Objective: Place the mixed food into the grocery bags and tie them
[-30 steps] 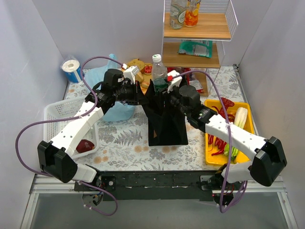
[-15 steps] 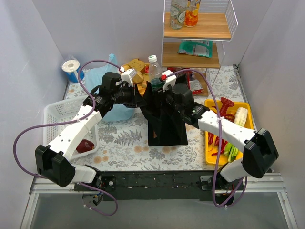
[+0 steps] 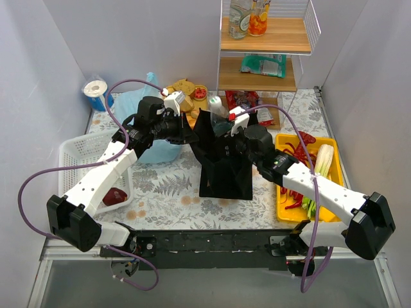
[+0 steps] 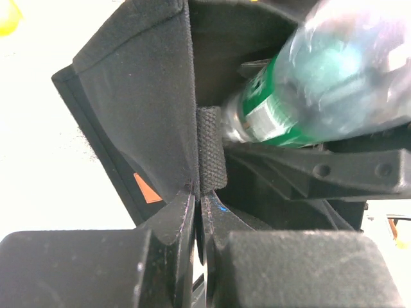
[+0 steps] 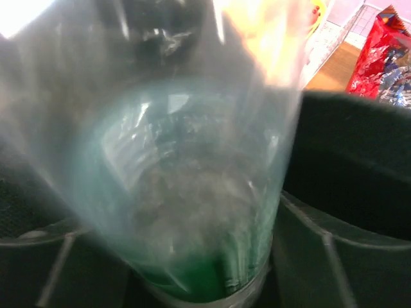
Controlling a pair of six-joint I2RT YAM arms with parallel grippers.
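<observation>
The tall black bag (image 3: 223, 168) stands mid-table with its mouth open. My left gripper (image 3: 187, 130) is shut on the bag's upper left edge; in the left wrist view its jaws (image 4: 199, 200) pinch the black rim strap (image 4: 210, 151). My right gripper (image 3: 232, 126) is opening around a clear drink bottle with a green label (image 3: 218, 114), tilted, white cap up, at the bag's mouth. The bottle (image 4: 321, 83) shows inside the rim, and it fills the right wrist view (image 5: 186, 192). The light-blue bag (image 3: 136, 104) lies behind my left arm.
A white lattice basket (image 3: 80, 154) stands at the left. A yellow tray (image 3: 288, 212) with red chillies and green stalks is at the right. A red packet (image 3: 246, 100), brown bread (image 3: 183, 86), a blue-white roll (image 3: 97, 94) and a wooden shelf (image 3: 257, 80) stand behind.
My right gripper has carried the bottle from upright above the bag to tilted and lower at the bag's mouth. My left gripper has kept hold of the bag's edge.
</observation>
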